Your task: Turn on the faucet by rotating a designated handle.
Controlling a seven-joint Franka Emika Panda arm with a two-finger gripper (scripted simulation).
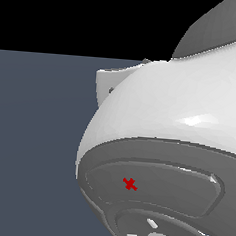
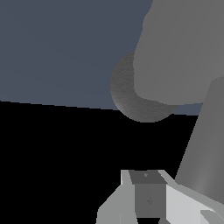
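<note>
In the exterior view the bare blue-grey tabletop (image 1: pixel 33 133) fills the left, and the white arm (image 1: pixel 191 110) blocks everything to the right of it. Its dark underside carries a small red cross (image 1: pixel 130 183). Neither the faucet nor the fingers show there, so the wrist view has to settle the matter. There, going left to right, comes first the open tabletop (image 2: pixel 57 48), then the dark speckled round base (image 2: pixel 127 98), then the faucet (image 2: pixel 183 48), whose matte grey cylinder stands on that base and hides most of it. At the far right is the handle (image 2: pixel 205 144), a straight grey rod that looms large because it is so close to the camera. Its long axis slants from beside the cylinder towards the fingers (image 2: pixel 183 202), whose pale tips poke in at the picture's edge with a darker block between them. The rod's near end lies just beside the fingers, off to one side rather than between them. I see nothing pinched, but so little of the fingers shows that I cannot tell whether they are spread or pressed together. As I judge it, the coming move is a sideways push across the rod's length, near its free end, to swing it about the cylinder.
</note>
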